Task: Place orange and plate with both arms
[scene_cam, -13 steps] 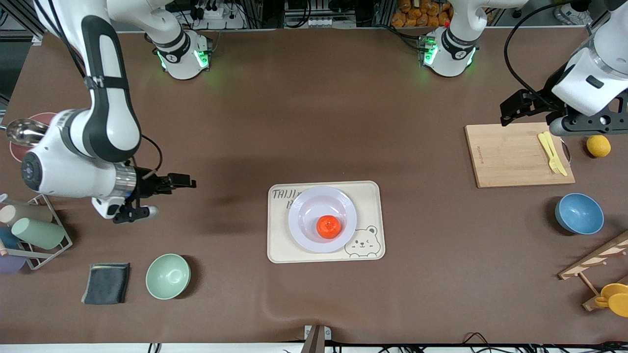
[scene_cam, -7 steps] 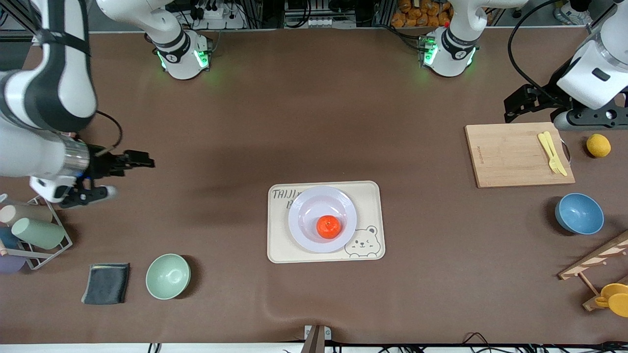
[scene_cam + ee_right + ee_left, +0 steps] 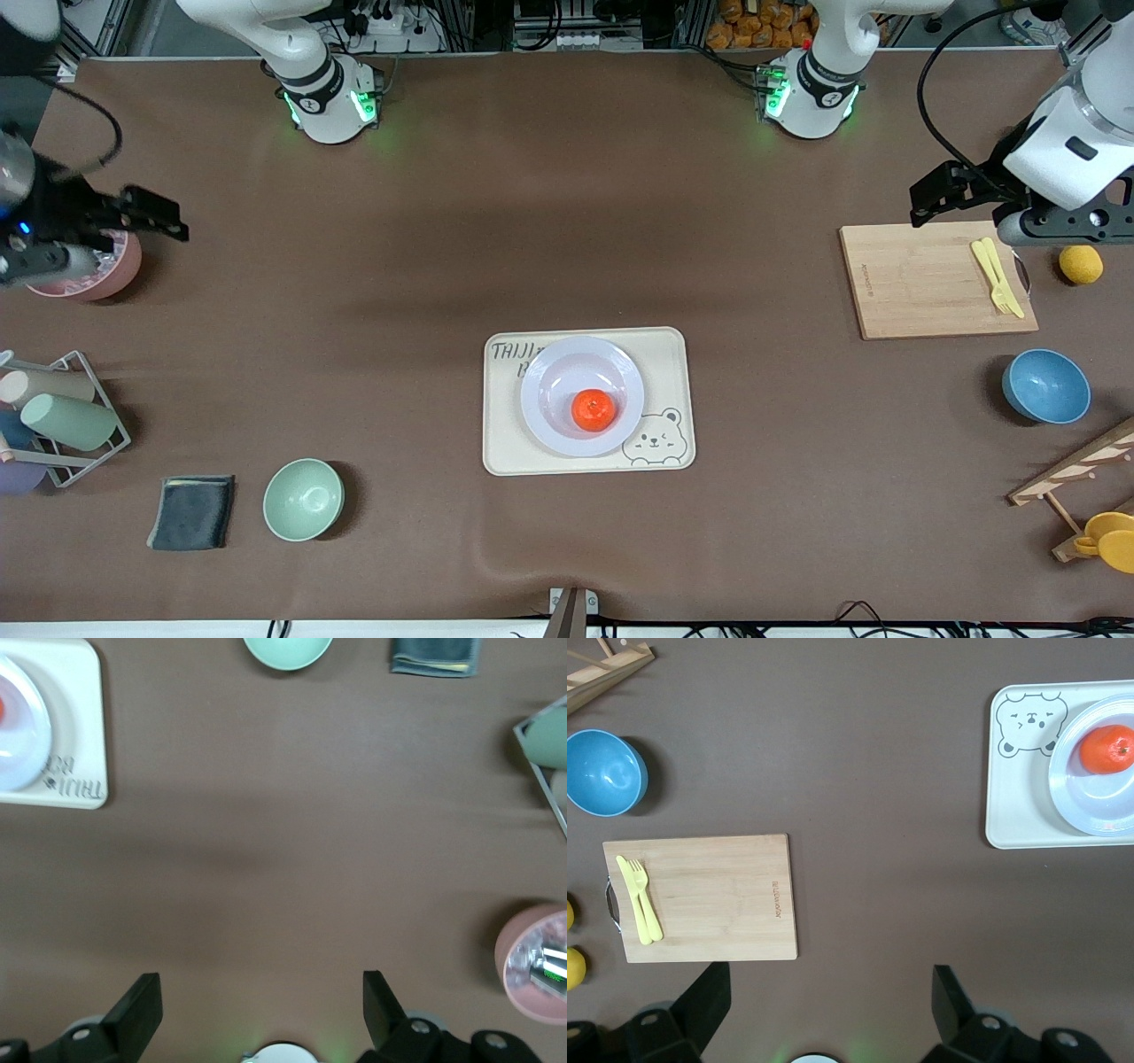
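Observation:
The orange (image 3: 594, 410) rests in the pale lavender plate (image 3: 549, 372), which sits on a cream bear-print tray (image 3: 673, 354) in the middle of the table. In the left wrist view the orange (image 3: 1106, 749) and the plate (image 3: 1099, 797) show at the edge. Only part of the plate (image 3: 18, 735) shows in the right wrist view. My right gripper (image 3: 133, 241) is open and empty over a pink bowl at the right arm's end. In its own view the right gripper (image 3: 260, 997) has bare table between its fingers. My left gripper (image 3: 966, 213) hangs open and empty over the cutting board's edge; bare table shows between the left gripper's (image 3: 828, 992) fingers.
A wooden cutting board (image 3: 921, 283) bears a yellow fork (image 3: 997, 275), with a lemon (image 3: 1081, 264) beside it and a blue bowl (image 3: 1045, 385) nearer the camera. At the right arm's end are a pink bowl (image 3: 97, 283), a cup rack (image 3: 62, 416), a dark cloth (image 3: 192, 512) and a mint bowl (image 3: 303, 499).
The right arm has drawn away from the tray toward its end of the table and now hangs over the pink bowl. The left arm shifted only slightly. Orange and plate have not moved.

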Controlling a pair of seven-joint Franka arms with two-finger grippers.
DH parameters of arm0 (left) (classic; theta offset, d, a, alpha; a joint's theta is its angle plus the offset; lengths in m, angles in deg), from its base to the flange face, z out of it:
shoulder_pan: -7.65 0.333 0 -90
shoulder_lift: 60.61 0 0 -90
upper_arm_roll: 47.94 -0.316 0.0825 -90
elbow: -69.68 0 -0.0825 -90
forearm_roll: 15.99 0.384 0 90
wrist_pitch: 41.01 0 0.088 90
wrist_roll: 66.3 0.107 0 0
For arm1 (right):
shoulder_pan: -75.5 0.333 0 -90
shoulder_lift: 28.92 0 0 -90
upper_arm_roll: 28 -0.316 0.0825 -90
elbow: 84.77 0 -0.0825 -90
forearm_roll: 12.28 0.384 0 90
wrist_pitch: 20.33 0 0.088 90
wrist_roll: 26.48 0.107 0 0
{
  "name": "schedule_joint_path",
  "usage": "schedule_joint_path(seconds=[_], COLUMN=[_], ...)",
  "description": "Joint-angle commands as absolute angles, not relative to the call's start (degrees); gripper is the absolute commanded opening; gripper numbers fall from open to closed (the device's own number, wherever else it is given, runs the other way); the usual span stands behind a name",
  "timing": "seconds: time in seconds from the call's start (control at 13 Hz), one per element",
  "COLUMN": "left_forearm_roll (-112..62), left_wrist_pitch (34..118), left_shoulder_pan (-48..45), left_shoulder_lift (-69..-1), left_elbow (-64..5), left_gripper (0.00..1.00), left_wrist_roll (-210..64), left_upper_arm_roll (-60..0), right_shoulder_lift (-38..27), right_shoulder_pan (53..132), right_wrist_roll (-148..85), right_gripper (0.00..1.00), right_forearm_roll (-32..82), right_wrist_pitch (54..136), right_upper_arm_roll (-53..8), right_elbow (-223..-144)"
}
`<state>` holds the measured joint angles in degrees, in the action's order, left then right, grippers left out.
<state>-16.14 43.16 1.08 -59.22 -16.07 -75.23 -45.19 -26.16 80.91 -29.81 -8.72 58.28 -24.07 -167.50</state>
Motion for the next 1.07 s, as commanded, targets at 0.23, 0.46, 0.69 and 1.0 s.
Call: schedule_joint_path(seconds=[0.23,0.46,0.69,1.0], left_forearm_roll=[-15.29,-15.29,-15.73,-15.73], left_wrist_pitch=[42.67,42.67,42.67,43.02], left_shoulder_pan=[1.67,1.59,1.76,1.59], left_shoulder_lift=[-59.55,-59.47,-58.94,-59.03], left_elbow=[-15.84,-15.93,-16.01,-16.28], left_gripper=[1.0,1.0,1.0,1.0], left_wrist_roll=[-73.5,-73.5,-73.5,-73.5], left_upper_arm_roll=[-44.95,-44.95,-44.95,-44.86], right_shoulder_lift=[-31.03,-30.94,-30.42,-30.33], right_shoulder_pan=[73.48,73.22,73.39,73.66], right_wrist_roll=[-27.09,-27.18,-27.18,-27.27], right_gripper=[1.0,1.0,1.0,1.0], right_forearm_roll=[-10.25,-10.34,-11.21,-12.28], right_wrist_pitch=[57.27,57.27,58.06,59.03], right_upper_arm_roll=[-29.15,-29.06,-29.15,-29.32], right_elbow=[-168.61,-168.61,-168.96,-169.05])
